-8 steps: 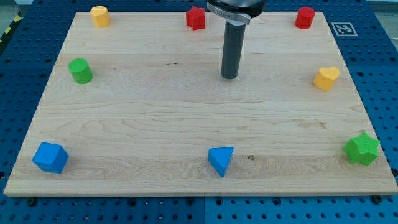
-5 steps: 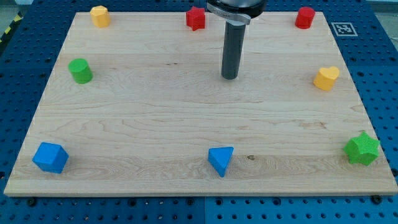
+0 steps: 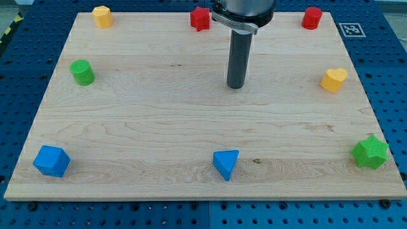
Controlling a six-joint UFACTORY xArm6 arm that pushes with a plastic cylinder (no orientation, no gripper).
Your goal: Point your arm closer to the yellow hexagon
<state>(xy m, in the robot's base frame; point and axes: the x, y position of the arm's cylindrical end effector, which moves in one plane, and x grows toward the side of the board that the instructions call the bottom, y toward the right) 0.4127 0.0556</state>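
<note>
The yellow hexagon (image 3: 102, 16) sits at the wooden board's top left corner. My tip (image 3: 236, 86) rests on the board a little above its middle, far to the right of the hexagon and lower in the view. The dark rod rises from the tip to the arm's head at the view's top. The tip touches no block. The nearest block is the red star (image 3: 200, 18), up and to the left of the rod.
A green cylinder (image 3: 82, 72) stands at the left. A blue cube (image 3: 51, 160) is at the bottom left, a blue triangle (image 3: 226, 164) at the bottom middle. A red block (image 3: 311, 18), a yellow heart (image 3: 334, 79) and a green star (image 3: 370, 152) line the right side.
My tip has moved slightly down the view and a touch to the right. No block has moved.
</note>
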